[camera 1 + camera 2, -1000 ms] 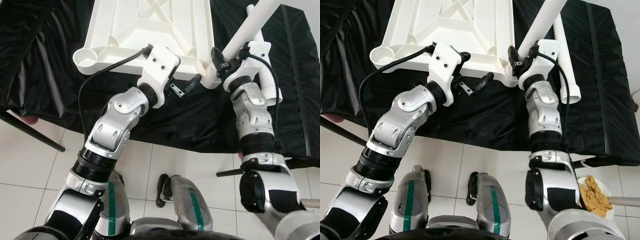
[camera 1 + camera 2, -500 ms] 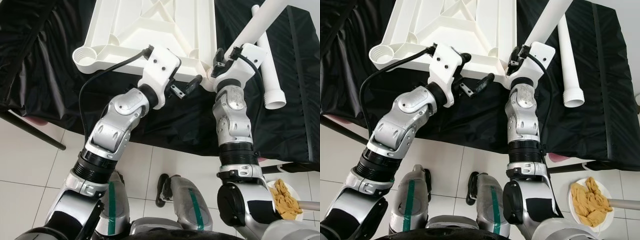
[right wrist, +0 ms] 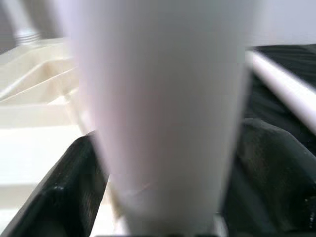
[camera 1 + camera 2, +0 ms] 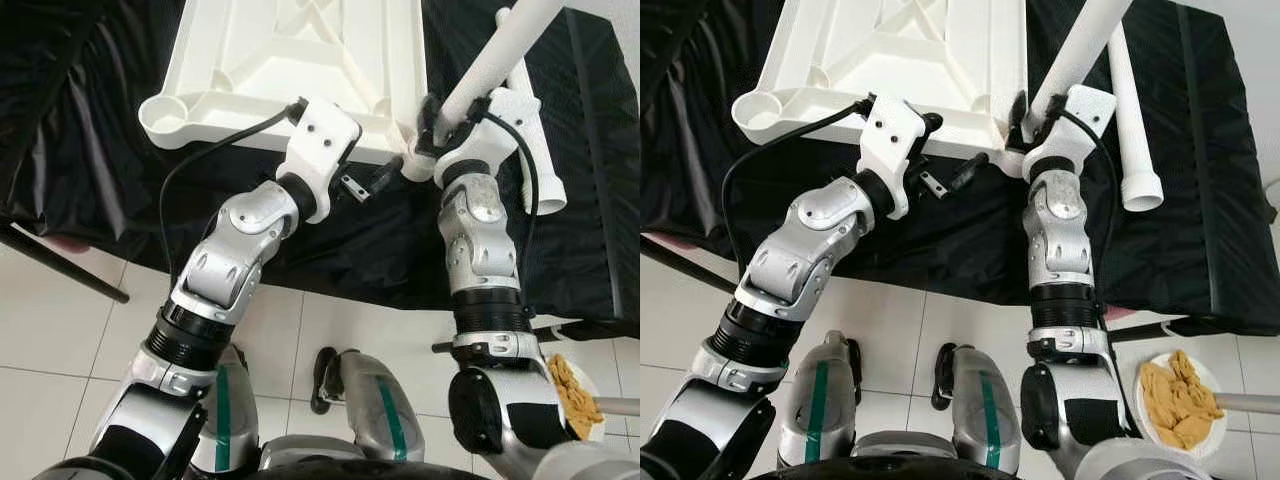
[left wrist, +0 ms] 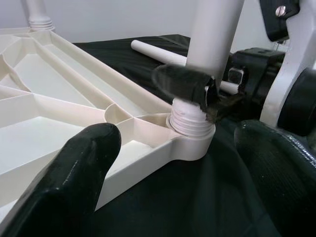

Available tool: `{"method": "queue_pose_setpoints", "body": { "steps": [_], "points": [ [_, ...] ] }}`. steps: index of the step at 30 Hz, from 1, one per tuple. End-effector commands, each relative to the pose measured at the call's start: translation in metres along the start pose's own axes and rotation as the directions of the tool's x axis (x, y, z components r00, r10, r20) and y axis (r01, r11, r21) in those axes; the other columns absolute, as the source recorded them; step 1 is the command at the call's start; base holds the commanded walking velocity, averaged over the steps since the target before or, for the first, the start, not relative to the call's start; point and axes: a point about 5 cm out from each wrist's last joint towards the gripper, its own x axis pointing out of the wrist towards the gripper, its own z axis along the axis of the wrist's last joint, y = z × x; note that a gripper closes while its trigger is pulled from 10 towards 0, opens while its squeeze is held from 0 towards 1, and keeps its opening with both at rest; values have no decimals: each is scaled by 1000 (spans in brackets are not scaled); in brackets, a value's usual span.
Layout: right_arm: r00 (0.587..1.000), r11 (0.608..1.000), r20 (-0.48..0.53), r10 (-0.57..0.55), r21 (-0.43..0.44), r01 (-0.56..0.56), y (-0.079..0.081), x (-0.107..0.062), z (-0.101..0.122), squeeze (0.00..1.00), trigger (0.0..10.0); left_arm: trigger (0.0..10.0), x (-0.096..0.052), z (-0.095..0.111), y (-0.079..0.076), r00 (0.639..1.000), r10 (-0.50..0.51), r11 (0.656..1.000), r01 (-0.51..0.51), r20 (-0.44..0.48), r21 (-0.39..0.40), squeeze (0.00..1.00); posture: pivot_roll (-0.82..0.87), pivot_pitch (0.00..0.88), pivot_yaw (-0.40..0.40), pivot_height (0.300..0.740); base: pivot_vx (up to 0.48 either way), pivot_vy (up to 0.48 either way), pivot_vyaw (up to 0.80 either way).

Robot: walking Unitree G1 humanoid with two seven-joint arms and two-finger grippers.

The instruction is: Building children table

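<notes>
White plastic tabletop lies upside down on black cloth. White plastic leg tube stands in tabletop's near corner socket, threaded end seated, as your left wrist view shows. Right gripper open around leg tube just above socket; right wrist view blurred. Left gripper fingers apart, beside same corner. Spare white leg tube lies beyond socket. White tile floor below. Since half second ago, right wrist turned slightly.

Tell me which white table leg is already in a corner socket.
The leg between the right gripper's open fingers: it stands with its threaded end in the tabletop's near corner socket. The other leg lies loose on the black cloth beside it.
</notes>
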Motion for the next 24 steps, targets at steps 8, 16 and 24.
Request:
{"method": "queue_pose_setpoints", "body": {
  "steps": [8,16,24],
  "points": [
    [960,957,-17,281,-71,-282,-16,7,5,0,10000,10000,0,2,-4,1000,-15,1000,15,6,4,0,124,53,-134,740,0,0,0],
    [920,912,-63,386,-123,-391,-39,12,7,0,10000,10000,-2,2,-3,1000,-12,1000,12,3,6,0,131,59,-134,740,0,0,0],
    [867,866,-124,483,-81,-493,-59,9,1,0,10000,10000,-4,1,-1,1000,-10,1000,10,-7,13,0,133,66,-129,740,0,0,0]
  ]
}}
